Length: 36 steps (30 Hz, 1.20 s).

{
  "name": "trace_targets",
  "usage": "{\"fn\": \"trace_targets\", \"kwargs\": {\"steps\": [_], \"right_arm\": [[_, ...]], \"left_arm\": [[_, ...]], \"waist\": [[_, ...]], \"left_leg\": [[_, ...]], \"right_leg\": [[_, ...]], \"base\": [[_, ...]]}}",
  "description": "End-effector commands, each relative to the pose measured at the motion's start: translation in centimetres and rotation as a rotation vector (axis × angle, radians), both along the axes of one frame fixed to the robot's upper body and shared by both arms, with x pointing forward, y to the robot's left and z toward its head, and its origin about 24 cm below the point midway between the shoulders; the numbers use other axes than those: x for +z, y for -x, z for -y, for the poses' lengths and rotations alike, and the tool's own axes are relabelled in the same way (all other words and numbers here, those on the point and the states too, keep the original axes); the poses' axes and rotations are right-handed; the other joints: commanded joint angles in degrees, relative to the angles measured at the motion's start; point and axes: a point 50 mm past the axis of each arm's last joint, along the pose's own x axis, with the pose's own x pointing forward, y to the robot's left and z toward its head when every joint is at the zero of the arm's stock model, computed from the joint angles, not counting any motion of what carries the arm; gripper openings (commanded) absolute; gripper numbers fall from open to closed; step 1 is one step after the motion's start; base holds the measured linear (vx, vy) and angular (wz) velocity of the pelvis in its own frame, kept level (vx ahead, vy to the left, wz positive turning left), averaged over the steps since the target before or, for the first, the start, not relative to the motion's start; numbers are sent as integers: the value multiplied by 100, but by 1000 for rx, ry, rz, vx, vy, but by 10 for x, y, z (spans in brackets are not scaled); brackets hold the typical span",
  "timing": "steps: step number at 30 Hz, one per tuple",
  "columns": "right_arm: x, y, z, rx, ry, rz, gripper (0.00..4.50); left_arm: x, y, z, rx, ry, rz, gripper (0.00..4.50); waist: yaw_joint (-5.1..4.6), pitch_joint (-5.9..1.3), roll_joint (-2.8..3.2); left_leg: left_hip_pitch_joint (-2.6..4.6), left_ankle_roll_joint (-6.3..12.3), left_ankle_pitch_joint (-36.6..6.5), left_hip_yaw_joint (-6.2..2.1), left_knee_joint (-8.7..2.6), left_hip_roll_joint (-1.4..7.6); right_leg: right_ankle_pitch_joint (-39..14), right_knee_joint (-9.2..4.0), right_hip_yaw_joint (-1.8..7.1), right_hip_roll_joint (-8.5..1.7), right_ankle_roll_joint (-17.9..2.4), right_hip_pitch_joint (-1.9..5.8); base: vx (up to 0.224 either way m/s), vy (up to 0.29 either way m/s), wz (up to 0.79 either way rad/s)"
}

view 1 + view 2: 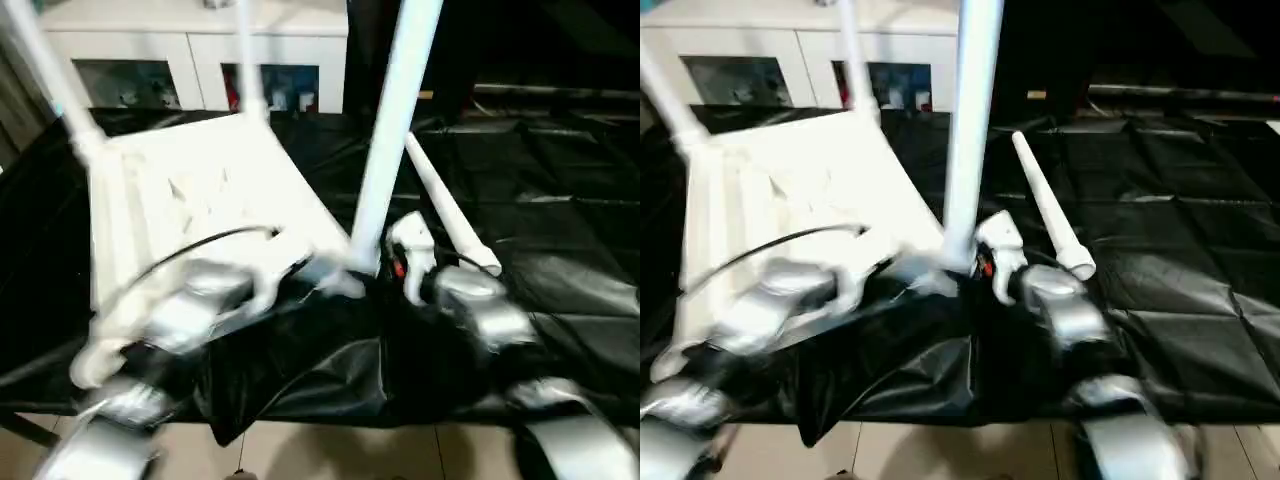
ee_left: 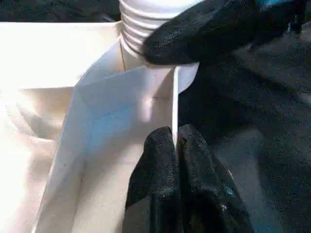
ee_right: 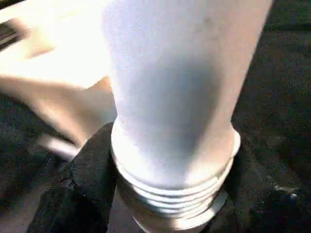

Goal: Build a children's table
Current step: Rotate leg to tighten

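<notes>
Right gripper (image 3: 160,204) clamps leg (image 1: 392,130) at its threaded end, upright over near corner socket (image 2: 160,73) of upturned top (image 1: 190,200). Left gripper (image 2: 176,145) pinches top's wall. Keep leg vertical, threads square, twist without forcing.

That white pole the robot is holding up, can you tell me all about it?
The leg is a long, smooth white plastic tube standing almost upright. Its bottom end has screw ridges and sits at the corner socket of the upside-down table top. The right gripper grips it near the ridges, while the left gripper pinches the top's edge.
</notes>
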Motion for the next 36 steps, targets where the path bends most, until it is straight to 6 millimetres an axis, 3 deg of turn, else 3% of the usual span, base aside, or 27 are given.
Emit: {"fn": "trace_targets", "kwargs": {"steps": [1, 4, 5, 6, 12, 19, 22, 27, 30, 35, 36], "right_arm": [[-25, 9, -15, -80, -23, -144, 276], [-26, 7, -25, -140, -24, -161, 276], [-24, 5, -37, -153, -31, -149, 276], [-22, 4, -42, -152, -53, -143, 310], [-8, 0, -49, -92, -96, -93, 385], [3, -3, -25, 66, -20, -4, 385], [9, 5, -1, 238, 34, 19, 385], [16, 13, 15, 371, 35, 26, 385], [20, 19, 23, 437, 34, 23, 385], [20, 27, 29, 512, 45, 1, 385], [19, 27, 28, 516, 45, -1, 371]], "left_arm": [[15, -14, 7, 131, 75, 73, 0], [14, -16, 15, 169, 91, 73, 0], [14, -17, 25, 189, 101, 77, 0], [14, -17, 29, 187, 102, 80, 0], [12, -13, 33, 118, 106, 86, 0], [12, -4, 18, -24, 109, 83, 0], [12, 11, 3, -198, 113, 49, 0], [8, 26, -12, -328, 81, -18, 0], [7, 31, -20, -370, 66, -48, 0], [8, 35, -25, -392, 69, -66, 0], [8, 35, -26, -398, 66, -75, 0]], "waist": [[-31, -419, -16], [-43, -395, -8], [-55, -405, -7], [-64, -395, -6], [-109, -428, -6], [-116, -439, 3], [-101, -446, 5], [-60, -450, 65], [11, -448, 61], [8, -440, 58], [6, -438, 85]], "left_leg": [[22, 101, -1000, 64, -386, 47], [43, 121, -1223, 58, -399, 32], [59, 137, -1292, 67, -390, 26], [62, 129, -1317, 56, -405, 31], [19, 279, -1186, 45, -413, 44], [-13, 419, -986, 62, -384, 40], [-37, 527, -876, 56, -383, 70], [20, 521, -892, 71, -380, 112], [18, 529, -969, 79, -390, 117], [27, 443, -1074, 98, -398, 102], [24, 416, -1118, 99, -396, 95]], "right_leg": [[-1891, -510, 270, -344, -942, 355], [-2204, -565, 254, -343, -847, 344], [-2353, -599, 257, -360, -784, 333], [-2377, -600, 253, -353, -772, 327], [-1854, -538, 249, -338, -915, 358], [-1607, -512, 256, -356, -1059, 395], [-1387, -472, 262, -352, -1120, 406], [-996, -419, 266, -324, -1371, 357], [-971, -400, 269, -327, -1341, 377], [-1093, -429, 269, -334, -1317, 376], [-1230, -442, 271, -340, -1272, 372]], "base": [[0, 0, 0], [0, 0, 0], [0, 0, 0], [0, 0, 0], [0, 0, 0], [0, 0, 0], [0, 0, 0], [0, 0, 0], [0, 0, 0], [0, 0, 0], [0, 0, 0]]}}
